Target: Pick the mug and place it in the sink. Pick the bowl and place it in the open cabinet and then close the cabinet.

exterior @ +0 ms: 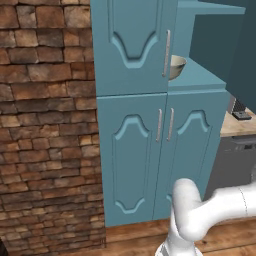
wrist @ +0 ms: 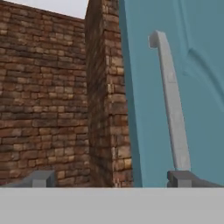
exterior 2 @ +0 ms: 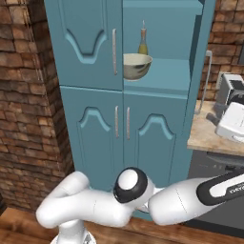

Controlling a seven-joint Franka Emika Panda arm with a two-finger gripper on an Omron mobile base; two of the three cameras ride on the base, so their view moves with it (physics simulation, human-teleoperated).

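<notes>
Bowl [exterior 2: 137, 66] on the open cabinet [exterior 2: 162, 81] shelf, bottle [exterior 2: 142, 45] behind it; hand [wrist: 111, 178] spread, empty, beside the door handle [wrist: 171, 100]. No legible writing.

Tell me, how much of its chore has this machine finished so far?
Done: the bowl sits on the shelf inside the cabinet. In hand: the open gripper is empty, close to a door handle. Left: the right upper door is open and needs shutting. The mug and sink cannot be judged from here.
</notes>
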